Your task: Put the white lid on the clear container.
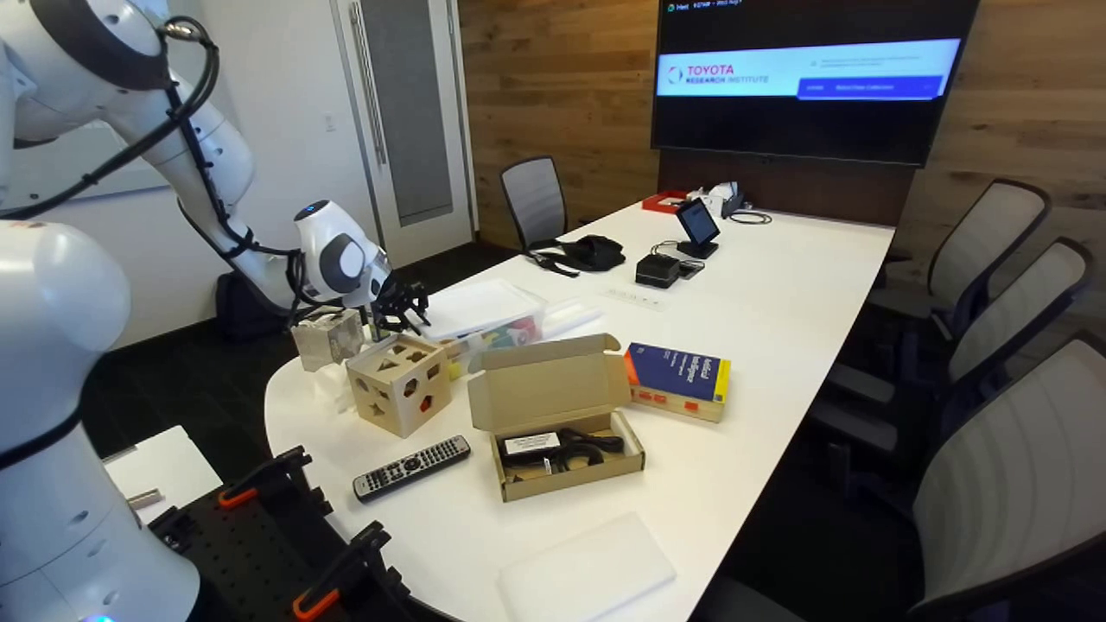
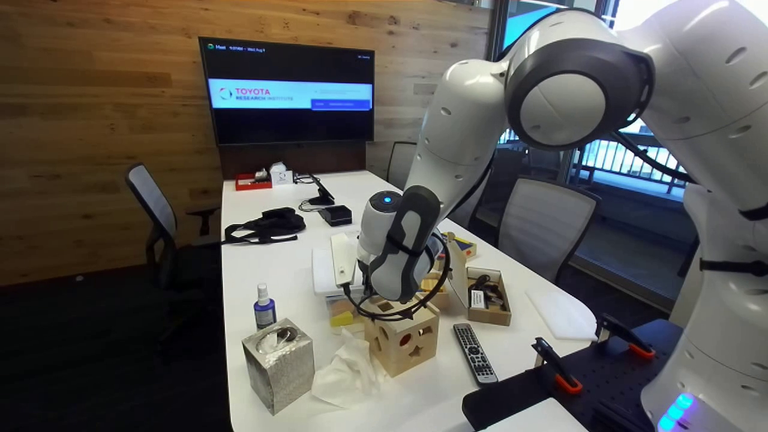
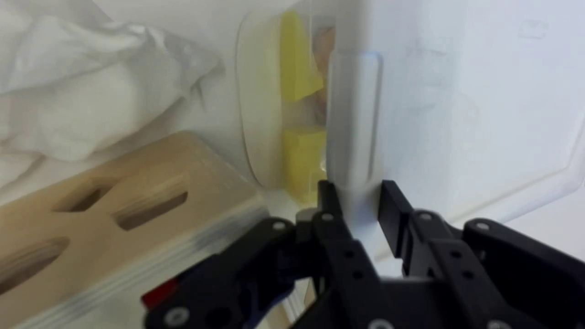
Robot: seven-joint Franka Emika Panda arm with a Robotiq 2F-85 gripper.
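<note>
The white lid point(image 1: 479, 304) lies over the top of the clear container point(image 1: 503, 339), which holds colourful items. In an exterior view the lid point(image 2: 324, 267) sits above the container's near end point(image 2: 337, 307). In the wrist view the lid point(image 3: 493, 109) fills the right side, and yellow items show left of its rim. My gripper point(image 1: 422, 313) is at the lid's robot-side edge. In the wrist view its fingers point(image 3: 358, 194) stand a short gap apart, with the lid's rim between them. Whether the lid is seated on the container all round is hidden.
A wooden shape cube point(image 1: 396, 406) stands close to the gripper, beside the container. A tissue box point(image 2: 280, 373) and crumpled tissue point(image 2: 347, 372) are nearby. An open cardboard box point(image 1: 572, 477), blue book point(image 1: 678, 371), remote point(image 1: 412, 467) and flat white slab point(image 1: 587, 570) lie on the table.
</note>
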